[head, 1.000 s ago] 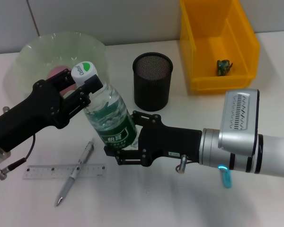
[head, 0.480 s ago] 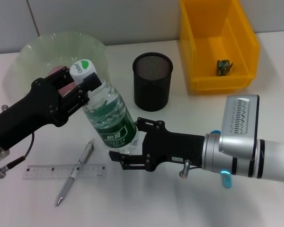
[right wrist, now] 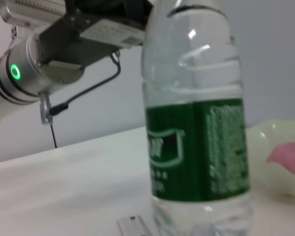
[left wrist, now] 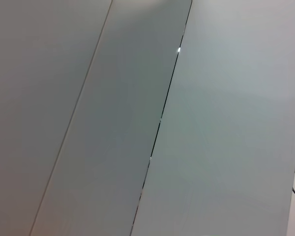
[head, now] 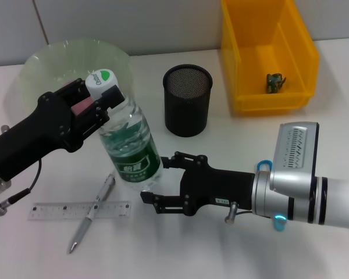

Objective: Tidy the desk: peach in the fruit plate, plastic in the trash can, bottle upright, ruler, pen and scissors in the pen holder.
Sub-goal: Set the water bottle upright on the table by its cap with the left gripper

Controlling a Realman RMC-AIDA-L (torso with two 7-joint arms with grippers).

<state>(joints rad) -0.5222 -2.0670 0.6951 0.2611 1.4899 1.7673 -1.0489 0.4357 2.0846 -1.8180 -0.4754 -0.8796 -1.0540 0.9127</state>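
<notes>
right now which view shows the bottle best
The head view: the whole bottle shows, cap to base, held above the table with the left gripper at its cap. The right wrist view shows only its body and label; the left wrist view shows none of it.

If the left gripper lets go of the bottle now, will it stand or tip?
Probably tips: the bottle hangs tilted above the table. It is tall and narrow, so the drop could tip it. The left gripper holds its cap; the right gripper is open beside it.
</notes>
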